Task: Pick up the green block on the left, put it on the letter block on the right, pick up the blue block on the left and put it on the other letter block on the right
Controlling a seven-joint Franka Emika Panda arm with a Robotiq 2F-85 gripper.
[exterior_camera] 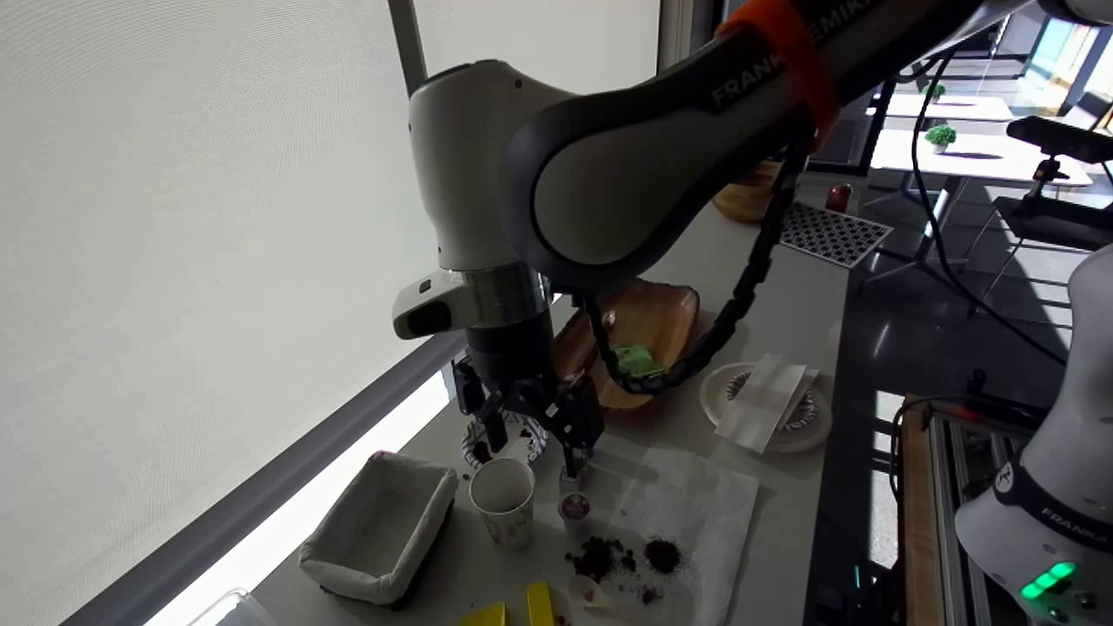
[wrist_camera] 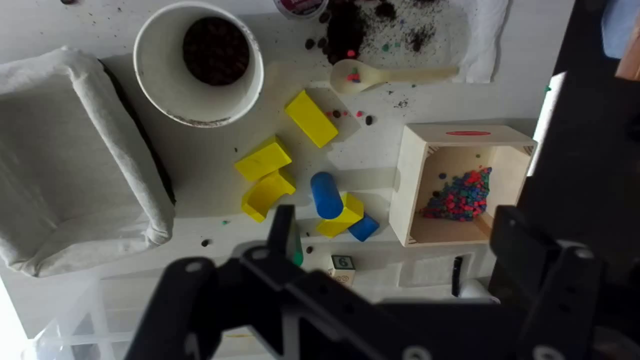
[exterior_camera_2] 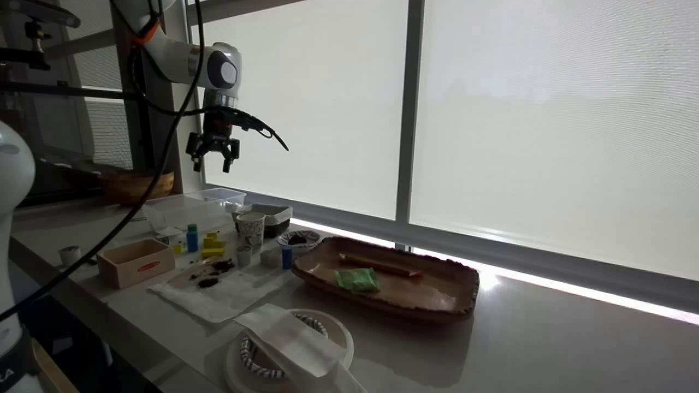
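The gripper (exterior_camera_2: 212, 164) is held up above the table (exterior_camera_2: 546, 322), its two fingers (wrist_camera: 284, 227) spread wide apart. In the wrist view, the green block (wrist_camera: 298, 257) is mostly hidden behind one finger. Part of a letter block (wrist_camera: 343, 270) is covered by the gripper too. Part of a yellow block (wrist_camera: 353, 212) is hidden by a round blue block (wrist_camera: 326, 195). A clear box (wrist_camera: 107, 315) is cut off.

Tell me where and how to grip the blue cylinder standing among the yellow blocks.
From straight above, I'd judge: lower the open claw and pinch the blue cylinder across the round side of its upper half, since it stands upright, taller than wide. A yellow block sits close beside it, so keep clear there.
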